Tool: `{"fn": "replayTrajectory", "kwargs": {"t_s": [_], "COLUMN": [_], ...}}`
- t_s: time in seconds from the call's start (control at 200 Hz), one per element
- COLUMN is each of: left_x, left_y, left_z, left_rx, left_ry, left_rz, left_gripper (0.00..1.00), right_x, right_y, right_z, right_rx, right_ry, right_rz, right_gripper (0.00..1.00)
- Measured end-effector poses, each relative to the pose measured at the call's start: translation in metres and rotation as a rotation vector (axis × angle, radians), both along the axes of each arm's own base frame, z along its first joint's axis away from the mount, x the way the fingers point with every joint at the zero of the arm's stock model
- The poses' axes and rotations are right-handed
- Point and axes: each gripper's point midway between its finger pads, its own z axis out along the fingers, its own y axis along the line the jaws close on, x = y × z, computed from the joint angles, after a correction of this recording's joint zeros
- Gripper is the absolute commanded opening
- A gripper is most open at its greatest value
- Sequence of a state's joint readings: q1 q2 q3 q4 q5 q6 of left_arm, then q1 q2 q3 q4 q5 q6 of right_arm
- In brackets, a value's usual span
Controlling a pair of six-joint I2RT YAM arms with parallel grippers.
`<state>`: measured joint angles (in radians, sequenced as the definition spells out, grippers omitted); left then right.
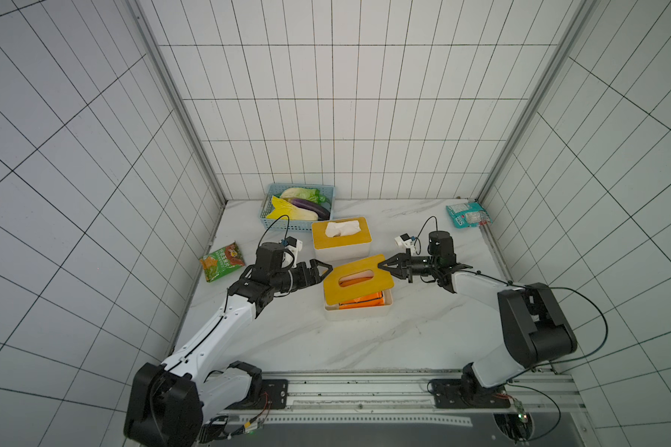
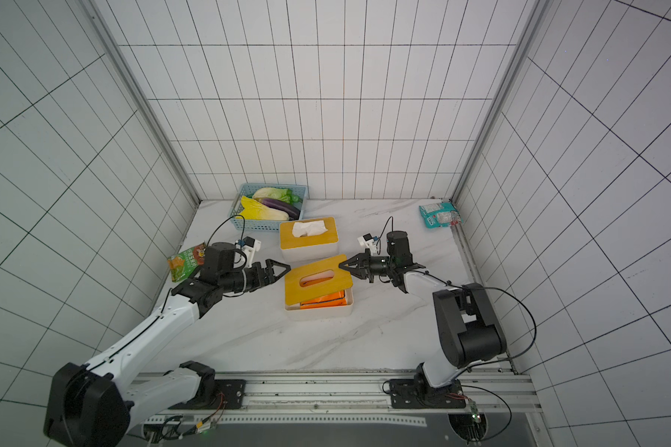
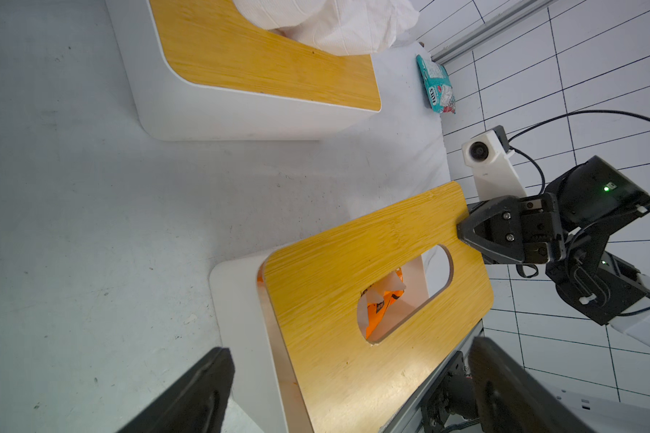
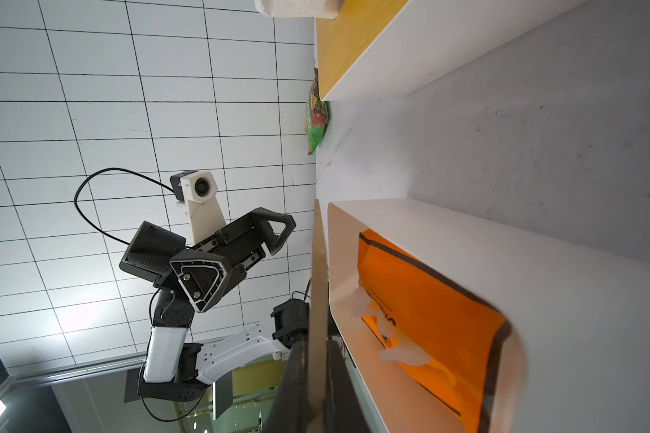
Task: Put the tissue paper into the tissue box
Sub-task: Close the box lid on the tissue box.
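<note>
Two boxes stand on the counter in both top views. The near tissue box is open, and the orange tissue pack lies inside it, under the tilted wooden lid. The right end effector is closed on the lid's edge near a far corner. The left end effector has its jaws wide apart just beside the opposite edge and holds nothing. The second box, with its lid on, stands behind.

From the left wrist, the pack shows through the slot of the lid, and a thin white sheet sticks out of it.

From the right wrist, the pack lies in the box, its film a little wrinkled. I judge the pack light, soft and slippery. The stiff lid is best taken by its edge. The loose sheet should be pinched gently, because it tears easily.
</note>
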<state>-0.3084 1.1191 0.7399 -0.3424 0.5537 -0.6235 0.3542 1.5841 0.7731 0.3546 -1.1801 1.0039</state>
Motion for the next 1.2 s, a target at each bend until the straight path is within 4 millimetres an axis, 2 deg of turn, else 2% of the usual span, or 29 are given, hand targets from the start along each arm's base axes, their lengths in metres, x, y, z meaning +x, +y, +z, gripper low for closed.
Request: {"fn": "replayTrajectory", "kwargs": {"t_s": [0.16, 0.585, 1.199], "left_x": [0.000, -0.001, -0.001], "left_y": [-0.003, -0.009, -0.010], "left_z": [-0.005, -0.017, -0.023], "left_rx": [-0.004, -0.011, -0.014], "left_ry": [0.020, 0.053, 0.058], "left_rz": [0.000, 0.002, 0.023], "left_gripper": [0.96, 0.96, 0.96], "right_x": [-0.003, -0.008, -0.012], "right_y": [-0.001, 0.000, -0.005], "right_z": [-0.008, -0.015, -0.012], "right_rx": [-0.011, -0.004, -0.002], "right_ry": [0.020, 0.016, 0.005], "right_rz": [-0.006, -0.017, -0.061], "right_gripper": [0.00, 0.00, 0.00]}}
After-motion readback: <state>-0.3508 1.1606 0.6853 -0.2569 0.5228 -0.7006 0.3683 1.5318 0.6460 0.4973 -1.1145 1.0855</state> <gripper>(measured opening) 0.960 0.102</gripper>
